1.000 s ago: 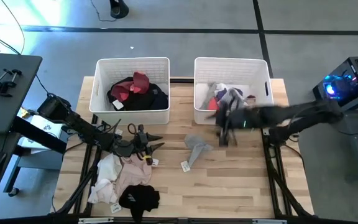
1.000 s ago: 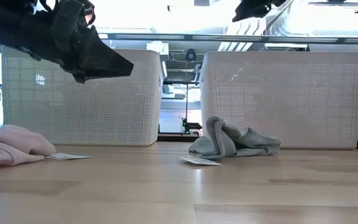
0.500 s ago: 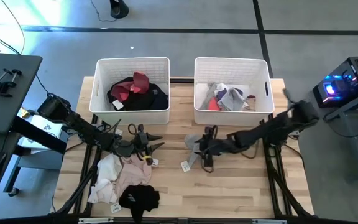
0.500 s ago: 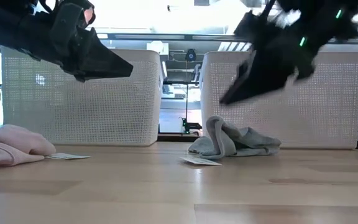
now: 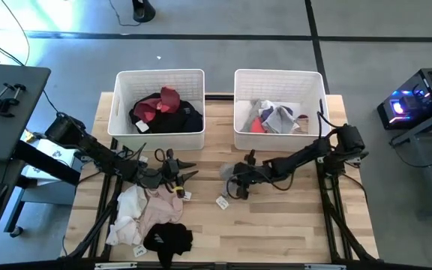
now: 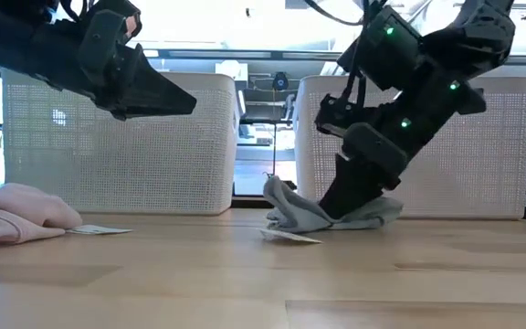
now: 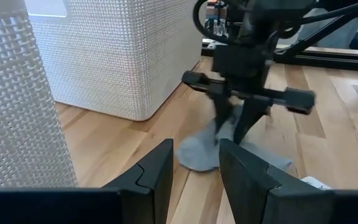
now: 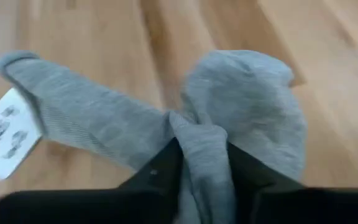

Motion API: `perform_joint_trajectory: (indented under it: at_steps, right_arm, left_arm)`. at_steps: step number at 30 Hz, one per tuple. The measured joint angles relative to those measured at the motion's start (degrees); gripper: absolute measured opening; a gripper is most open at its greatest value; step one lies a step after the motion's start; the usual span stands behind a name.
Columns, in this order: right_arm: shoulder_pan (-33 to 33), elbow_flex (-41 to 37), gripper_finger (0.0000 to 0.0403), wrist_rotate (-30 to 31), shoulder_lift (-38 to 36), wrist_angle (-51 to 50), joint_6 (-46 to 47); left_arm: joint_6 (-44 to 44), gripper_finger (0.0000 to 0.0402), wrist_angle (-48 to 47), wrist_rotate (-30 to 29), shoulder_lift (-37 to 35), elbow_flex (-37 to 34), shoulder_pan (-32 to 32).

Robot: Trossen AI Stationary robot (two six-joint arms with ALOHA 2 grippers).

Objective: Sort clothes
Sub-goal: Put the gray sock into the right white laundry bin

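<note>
A grey sock (image 5: 229, 174) with a white tag (image 5: 223, 201) lies on the wooden table in front of the right bin; it also shows in the low view (image 6: 295, 215) and the left wrist view (image 7: 194, 158). My right gripper (image 5: 238, 182) is down on it and shut on a bunch of its fabric (image 8: 201, 146). My left gripper (image 5: 189, 171) is open and empty, and hovers above a pile of pink, white and black clothes (image 5: 147, 217) at the near left. It also shows in the low view (image 6: 181, 99). My right gripper pinches a raised fold (image 8: 199, 138) near the middle of the grey sock between its two fingers (image 8: 160, 171). The fingers slant down from the table's right side (image 6: 345, 196). The sock rests on the table, bunched up around the fingers, its tag end lying flat.
Two white bins stand at the far side. The left bin (image 5: 123, 105) holds maroon and black clothes; the right bin (image 5: 240, 105) holds grey, white and red ones. Bare wood lies between the pile and the sock and along the near right.
My right gripper has swung from over the right bin down and toward the table's near left, onto the grey sock, and has taken hold of it. The sock has been pushed together, and its left part now stands up higher.
</note>
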Motion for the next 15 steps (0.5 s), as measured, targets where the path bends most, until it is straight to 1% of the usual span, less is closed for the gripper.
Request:
perform_joint_trajectory:
  at_steps: [3,4,5,7,10,13,15]
  right_arm:
    - [1.7,-0.5,0.0021,-0.9,-3.1,-2.4,0.0]
    - [2.3,-0.5,0.0013,-0.7,-4.6,-2.9,-0.7]
    - [2.9,-0.4,0.001,-0.3,-6.0,-3.7,-1.4]
    - [4.2,-0.2,0.0019,2.1,-9.7,-5.7,-3.3]
    - [5.9,2.0,0.002,5.9,-16.9,-4.4,-7.9]
    - [7.6,3.8,0.0007,11.6,-23.2,-5.7,-13.8]
    - [8.3,5.7,0.0006,17.0,-27.6,-5.7,-15.9]
  left_arm:
    - [-0.3,0.012,0.0,0.0,0.0,0.0,0.0]
    - [-0.5,0.012,0.0,0.0,0.0,0.0,0.0]
    - [-0.7,0.012,0.0,0.1,0.0,0.0,0.0]
    - [-1.2,0.012,-0.1,0.2,0.0,0.0,0.0]
    - [-1.4,0.012,-0.2,0.3,0.0,0.0,0.0]
    - [-1.4,0.012,-0.2,0.3,0.0,0.0,0.0]
    - [-1.5,0.012,-0.1,0.3,0.0,0.0,0.0]
